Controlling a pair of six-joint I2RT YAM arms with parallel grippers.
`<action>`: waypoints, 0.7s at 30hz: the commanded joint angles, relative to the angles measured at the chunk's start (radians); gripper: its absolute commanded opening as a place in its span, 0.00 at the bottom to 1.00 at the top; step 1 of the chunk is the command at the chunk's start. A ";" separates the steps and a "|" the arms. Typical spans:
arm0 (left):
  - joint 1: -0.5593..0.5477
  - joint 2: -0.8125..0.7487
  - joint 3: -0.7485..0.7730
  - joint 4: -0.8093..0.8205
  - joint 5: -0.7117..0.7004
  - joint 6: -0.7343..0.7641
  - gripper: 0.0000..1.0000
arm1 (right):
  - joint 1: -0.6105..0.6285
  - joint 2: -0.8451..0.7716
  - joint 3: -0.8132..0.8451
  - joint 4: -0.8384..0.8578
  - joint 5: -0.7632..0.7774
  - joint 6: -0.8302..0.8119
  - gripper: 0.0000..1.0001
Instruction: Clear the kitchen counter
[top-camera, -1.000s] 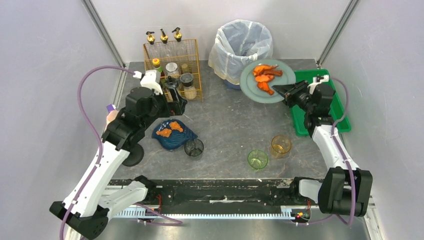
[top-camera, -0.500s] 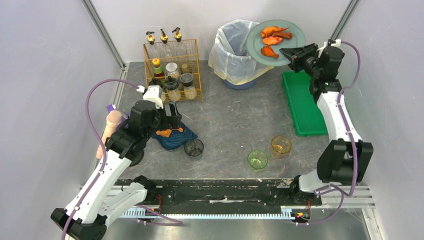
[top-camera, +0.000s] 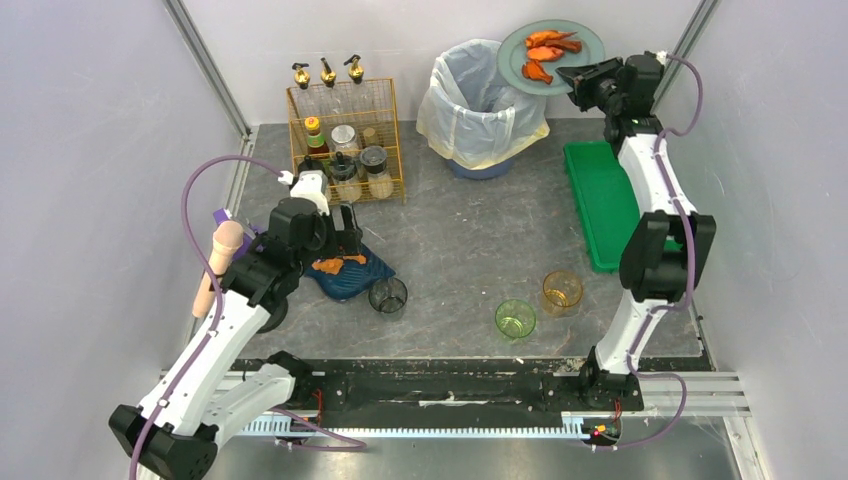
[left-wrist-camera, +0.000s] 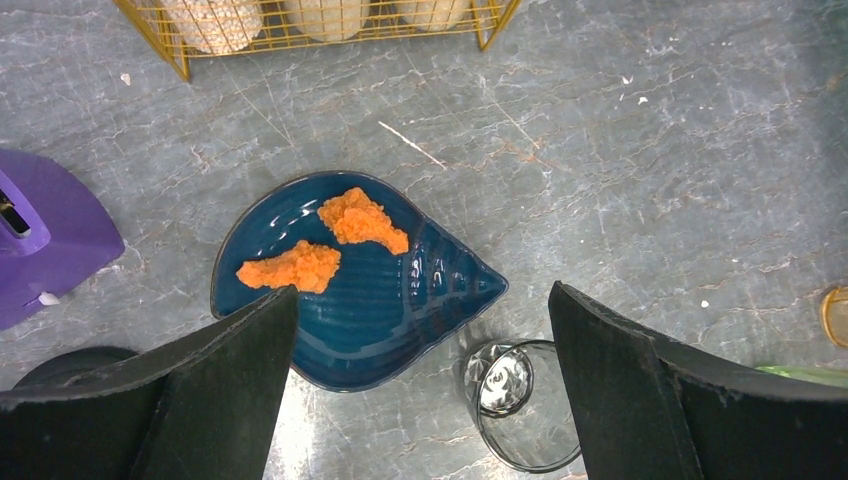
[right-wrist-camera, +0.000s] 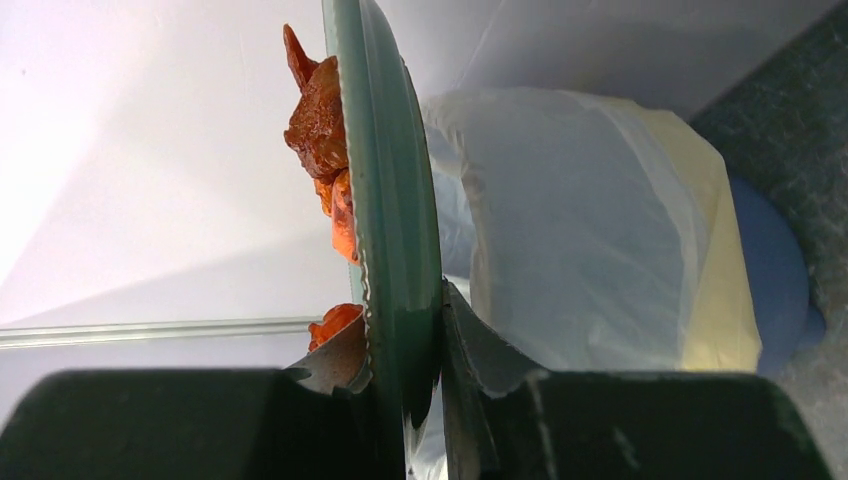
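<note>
counter check. found the kitchen counter (top-camera: 460, 230) spread dark grey under everything, from the black rail (top-camera: 450, 385) by the arm bases back to the wall. saw the right gripper (top-camera: 583, 78) way up at the back, clamped narrow on the rim of a green plate (top-camera: 552, 55), one finger on each face in the wrist view. caught the plate raised near the top of the bagged bin (top-camera: 480, 100), with orange food bits (top-camera: 548, 41) sitting on its face. spotted a green tray (top-camera: 600, 200) lying on the counter's right side, below that arm. saw the left gripper (left-wrist-camera: 422, 300) spread wide, holding nothing, hanging over a blue shell-shaped dish (left-wrist-camera: 380, 320) with two orange scraps (left-wrist-camera: 365, 220) in it. couldn't tell how high above it. noticed a clear glass (left-wrist-camera: 520, 400) just beside the dish's near edge, plus a green glass (top-camera: 515, 319) and an amber glass (top-camera: 562, 291) near each other further right. clocked a yellow wire rack (top-camera: 345, 130) of jars at the back left and something purple (left-wrist-camera: 50, 230) left of the dish. found dish, glasses, tray and rack all resting on the counter lol.
</note>
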 joint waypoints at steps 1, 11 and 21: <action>0.013 0.015 -0.007 0.040 -0.021 0.042 1.00 | 0.050 0.067 0.228 0.211 0.007 -0.043 0.00; 0.021 0.025 -0.018 0.043 -0.023 0.039 0.99 | 0.155 0.111 0.282 0.214 0.166 -0.394 0.00; 0.024 0.014 -0.024 0.046 -0.031 0.042 0.99 | 0.218 0.115 0.294 0.245 0.274 -0.716 0.00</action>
